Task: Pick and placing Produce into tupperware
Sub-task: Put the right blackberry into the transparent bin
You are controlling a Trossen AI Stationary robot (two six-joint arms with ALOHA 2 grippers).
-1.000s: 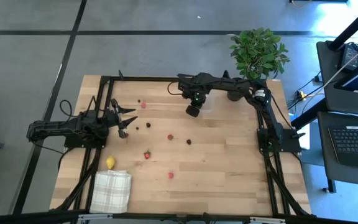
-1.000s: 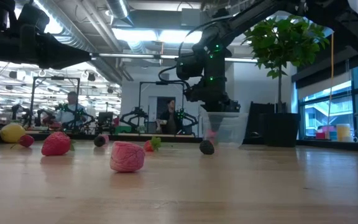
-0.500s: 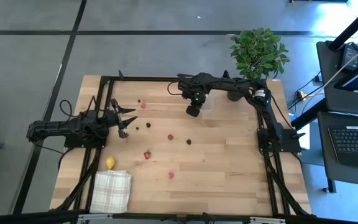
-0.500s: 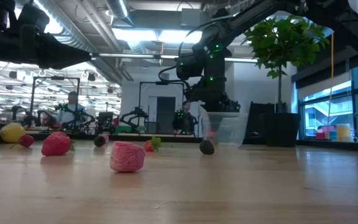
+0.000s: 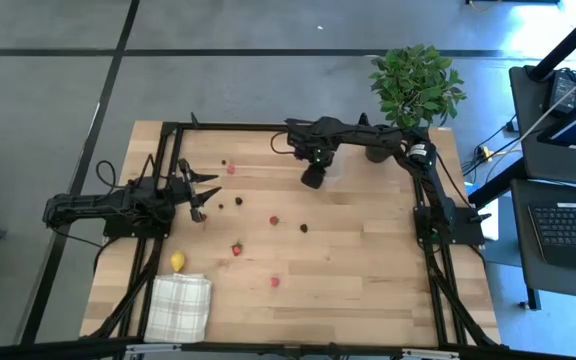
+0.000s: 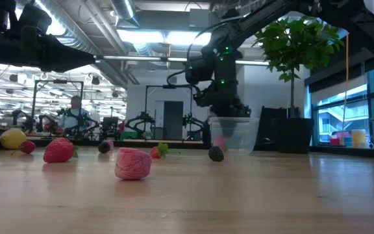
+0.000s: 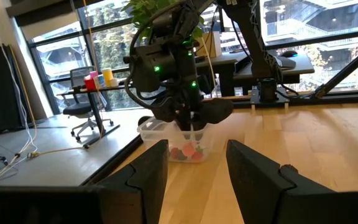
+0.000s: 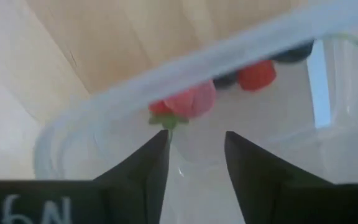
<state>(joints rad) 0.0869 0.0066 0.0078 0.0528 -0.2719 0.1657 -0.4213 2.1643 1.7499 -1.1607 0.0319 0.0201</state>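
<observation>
Toward the upper middle of the overhead frame, the right gripper hung over the clear tupperware at the far edge of the wooden table. Its wrist camera showed the two fingers parted with nothing between them, and a pink strawberry piece just beyond the tips, inside the box, beside a red piece and dark berries. At the left of the overhead frame, the left gripper waited with fingers apart and empty.

Loose produce lay scattered across the table: a lemon near the checked cloth at lower left, and small red and dark pieces through the middle.

One risk was that the fingers sat very close to the box rim; lifting off carelessly could probably clip the light box and tip or shift it.

From overhead the arm hid most of the box. Whether the pink piece had come fully to rest could not be made out.
</observation>
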